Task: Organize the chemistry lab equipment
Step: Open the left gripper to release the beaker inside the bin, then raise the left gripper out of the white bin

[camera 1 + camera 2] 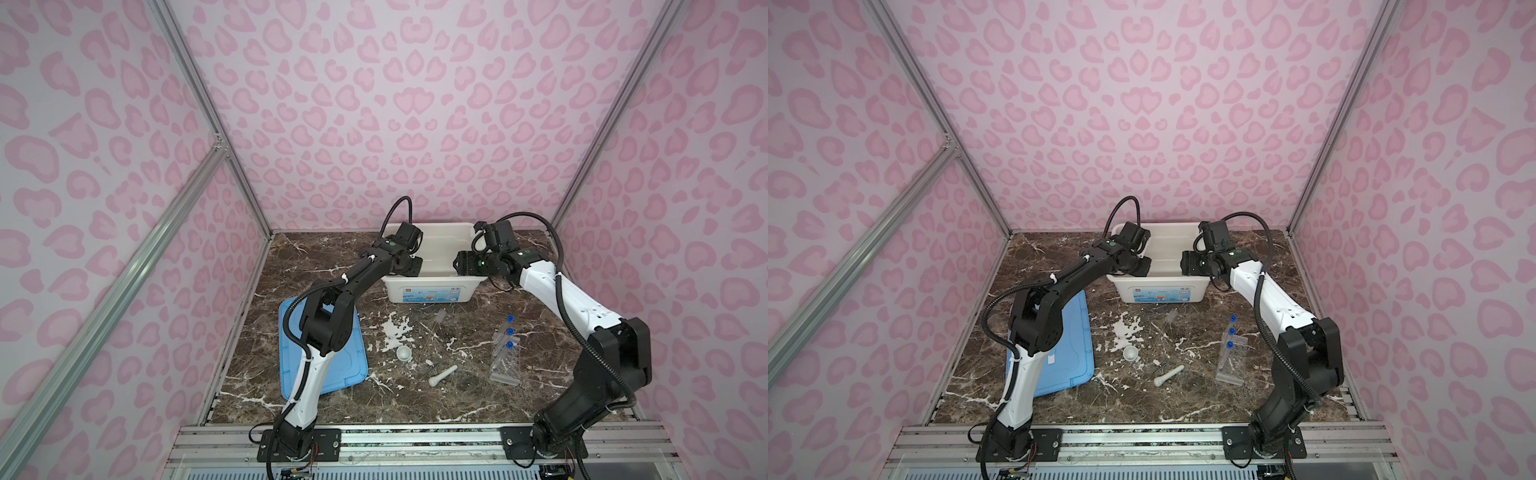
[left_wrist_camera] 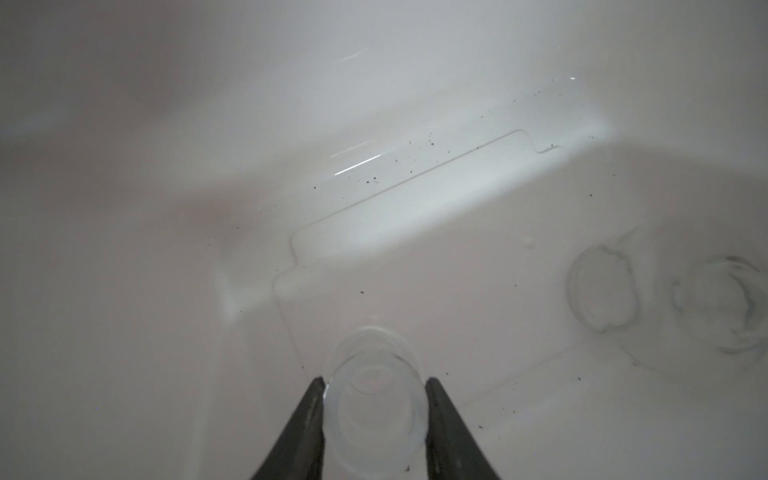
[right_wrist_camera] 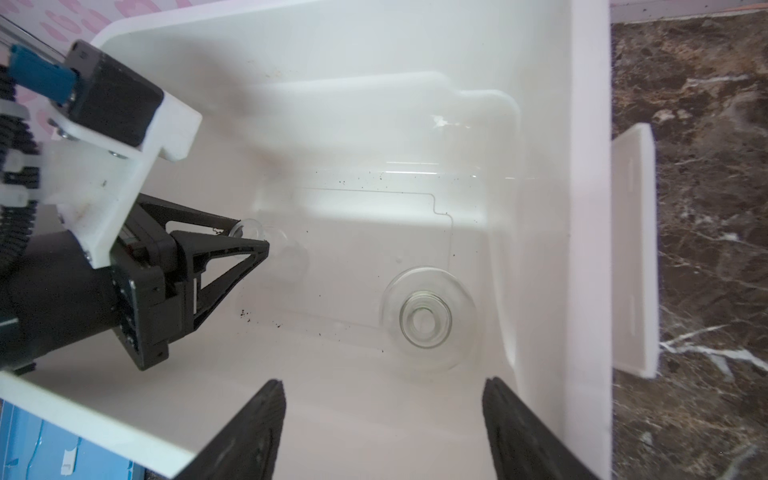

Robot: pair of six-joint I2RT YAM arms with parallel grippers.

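Observation:
My left gripper [image 2: 374,382] reaches into the white bin [image 1: 432,291] and is shut on a small clear glass beaker [image 2: 376,401], one finger on each side. The right wrist view shows the same beaker [image 3: 248,227] between those fingers. My right gripper [image 3: 384,382] hangs open over the bin's right end, just short of a second clear glass vessel [image 3: 428,318] standing on the bin floor. In both top views a white mortar bowl [image 1: 404,354], a white pestle [image 1: 443,375] and a clear rack [image 1: 506,365] with three blue-capped test tubes [image 1: 509,331] lie on the marble table.
The bin's blue lid [image 1: 349,365] lies flat at the table's left, partly under my left arm. Metal frame rails run along the table's front edge. Pink patterned walls close in the back and both sides.

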